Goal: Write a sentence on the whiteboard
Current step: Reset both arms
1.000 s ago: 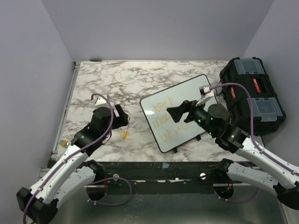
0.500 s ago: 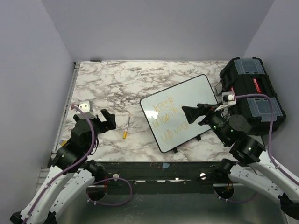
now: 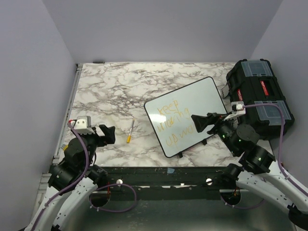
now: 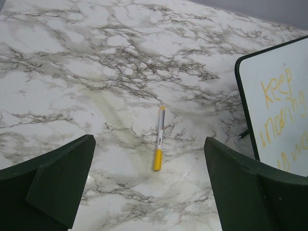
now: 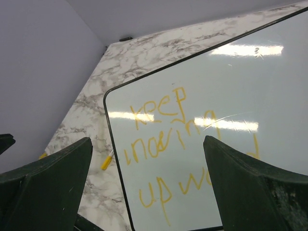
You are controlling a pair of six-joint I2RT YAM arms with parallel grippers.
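Both left gripper (image 3: 108,134) and right gripper (image 3: 199,123) spread, empty; large glossy black-rimmed white whiteboard (image 3: 192,98) ahead between right fingers looks stiff, slick, take by rim

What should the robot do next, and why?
Probably draw both arms back toward their bases to rest, I'd judge. The sentence, in three yellow lines, is on the whiteboard. The marker lies alone on the table beside it, and both sets of jaws stand open and empty, so nothing seems left to write or hold.
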